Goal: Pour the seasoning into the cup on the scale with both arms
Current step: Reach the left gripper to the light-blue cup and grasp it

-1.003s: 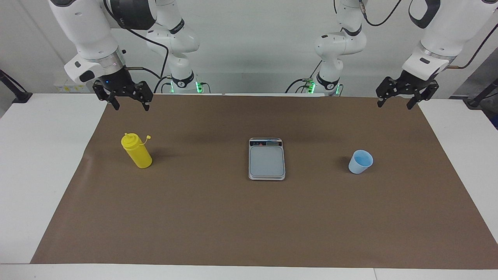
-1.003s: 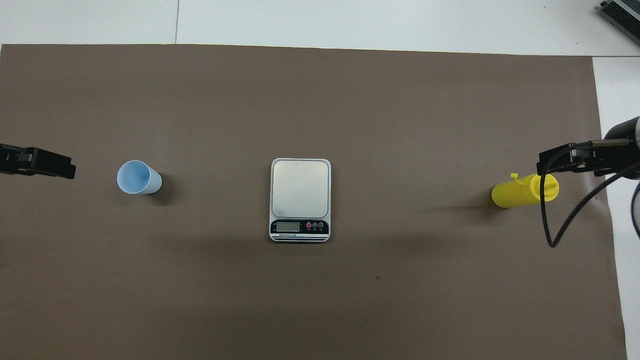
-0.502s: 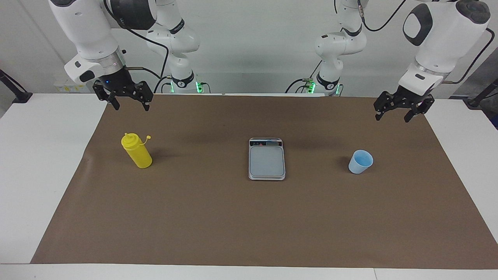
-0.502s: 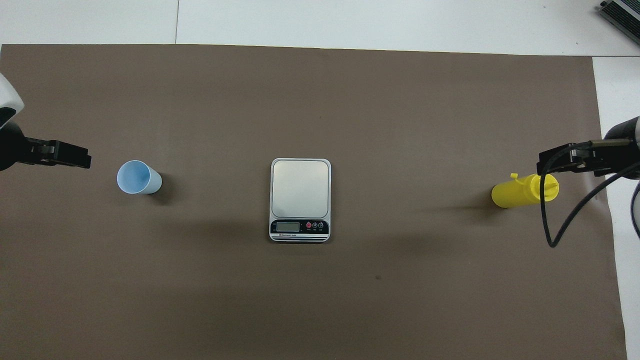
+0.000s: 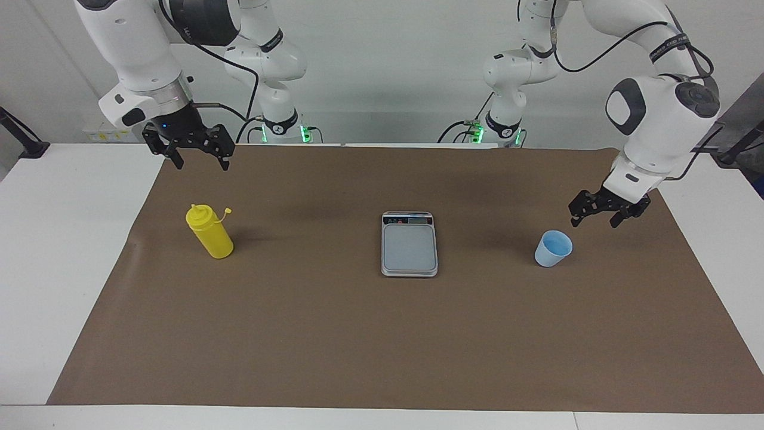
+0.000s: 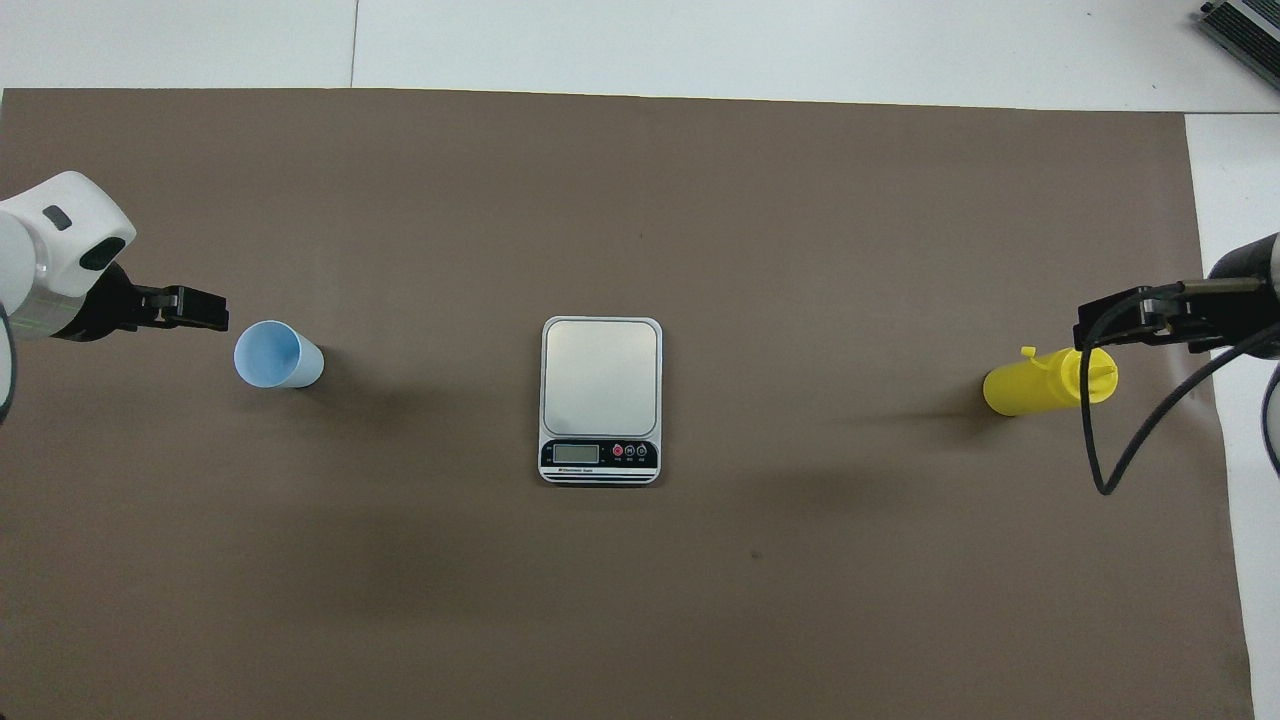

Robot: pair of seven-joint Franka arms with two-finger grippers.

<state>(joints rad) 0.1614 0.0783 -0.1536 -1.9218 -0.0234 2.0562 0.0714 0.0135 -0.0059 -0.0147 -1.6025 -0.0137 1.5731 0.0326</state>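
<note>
The yellow seasoning bottle [image 5: 210,239] stands upright on the brown mat toward the right arm's end of the table; it also shows in the overhead view [image 6: 1040,386]. The silver-grey scale [image 5: 409,245] [image 6: 600,390] lies mid-table with a bare plate. The light blue cup [image 5: 553,248] [image 6: 278,355] stands upright on the mat toward the left arm's end. My left gripper [image 5: 594,221] [image 6: 212,310] is open and empty, well above the mat and still short of the cup, not touching it. My right gripper [image 5: 202,164] [image 6: 1090,335] is open and empty, and waits high over the mat by the bottle.
The brown mat [image 5: 358,334] covers most of the white table [image 5: 65,251]. A black cable [image 6: 1100,440] hangs from the right arm over the bottle's top in the overhead view. A grey device [image 6: 1240,35] lies at the table's corner.
My left arm has come down and moved out over the mat toward the cup. The right arm, bottle, scale and cup have not moved.
</note>
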